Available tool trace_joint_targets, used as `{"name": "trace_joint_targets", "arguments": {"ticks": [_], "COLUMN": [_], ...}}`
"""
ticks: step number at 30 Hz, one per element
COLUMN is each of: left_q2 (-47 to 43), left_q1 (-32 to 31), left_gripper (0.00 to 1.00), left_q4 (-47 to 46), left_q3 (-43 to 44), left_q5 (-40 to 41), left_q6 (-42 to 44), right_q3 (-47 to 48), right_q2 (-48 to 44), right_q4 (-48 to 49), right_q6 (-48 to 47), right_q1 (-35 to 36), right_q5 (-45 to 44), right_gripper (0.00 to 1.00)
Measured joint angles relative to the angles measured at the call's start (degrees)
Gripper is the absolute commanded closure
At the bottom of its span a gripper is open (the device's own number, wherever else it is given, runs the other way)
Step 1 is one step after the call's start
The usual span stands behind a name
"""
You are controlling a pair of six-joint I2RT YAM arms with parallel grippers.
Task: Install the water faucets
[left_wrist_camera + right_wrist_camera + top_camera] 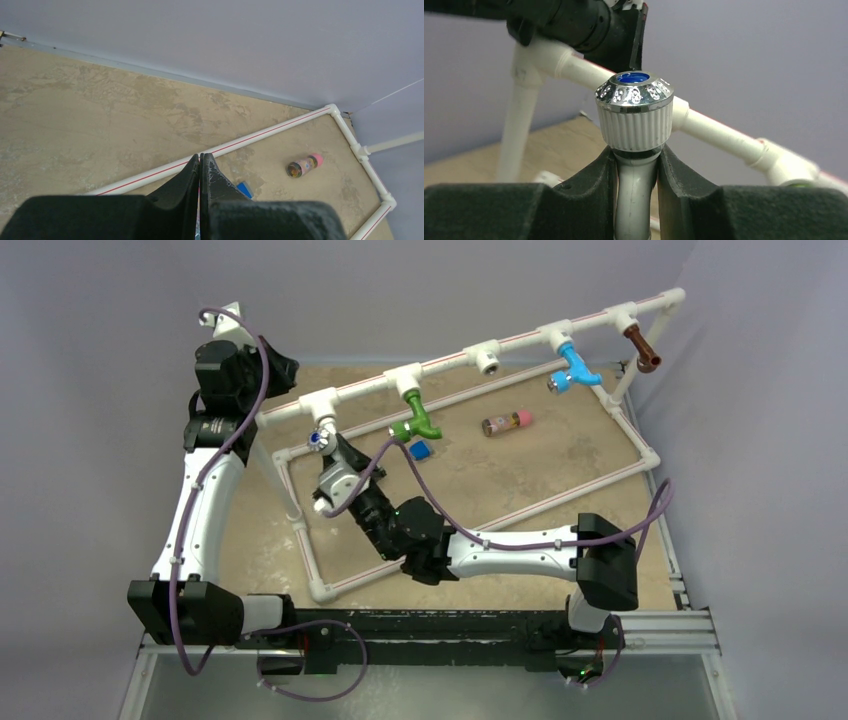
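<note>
light: soft, even | shadows: faint | glare: chrome cap of white faucet (636, 120) | right wrist background: blurred

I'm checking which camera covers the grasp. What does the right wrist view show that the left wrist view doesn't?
Only right wrist: the right hand clamped on the white plastic faucet with a chrome-capped ribbed knob. Only left wrist: a pink-capped small cylinder and a small blue cube. Both: the white plastic pipe frame.

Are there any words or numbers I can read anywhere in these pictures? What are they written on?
None can be read.
Label on the little bottle: colourful, too small and blurred.
Shiny ring on the white faucet: tiny raised marks, not clear letters or numbers.
</note>
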State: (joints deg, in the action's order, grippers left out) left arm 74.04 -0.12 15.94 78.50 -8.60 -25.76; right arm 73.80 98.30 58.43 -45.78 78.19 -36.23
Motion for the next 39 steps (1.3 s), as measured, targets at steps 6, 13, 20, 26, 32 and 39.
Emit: {"name": "trace_joint_targets", "arguments": {"ticks": [6, 13, 20, 26, 32, 39], "left_q2": [0.0, -0.1, 0.1, 2.0, 2.3, 2.3], "left_q1": [0.0, 0.1, 0.1, 0.0, 0.0, -1.7], "left_gripper": [1.0, 1.0, 1.0, 1.0, 1.0, 1.0], "left_q4": [0.0, -0.4, 2.1, 7.6, 9.0, 7.2], "left_q3": [0.0, 0.0, 1.0, 4.6, 8.9, 9.2], "left_q5": [-0.2, -0.2, -0.4, -1.6, -1.7, -3.3], "left_q6": [0.0, 0.3, 1.5, 1.4, 1.5, 3.5], "right_q3": [-0.9, -0.9, -1.9, -4.2, -7.4, -8.4], "right_q2": [0.0, 0.0, -0.5, -2.0, -3.6, -3.3], "right_q4": [4.4, 5.1, 5.0, 4.6, 5.0, 5.0], "right_q6": [23.0, 44.2, 58.2, 66.8, 77.8, 95.6], "right_q1": [-0.1, -0.4, -0.9, -1.6, -3.3, -4.9], "right_q5": [-3.4, -7.0, -8.6, -7.6, -4.1, -1.2], "right_gripper": [1.0, 1.0, 1.0, 1.0, 1.0, 1.0]}}
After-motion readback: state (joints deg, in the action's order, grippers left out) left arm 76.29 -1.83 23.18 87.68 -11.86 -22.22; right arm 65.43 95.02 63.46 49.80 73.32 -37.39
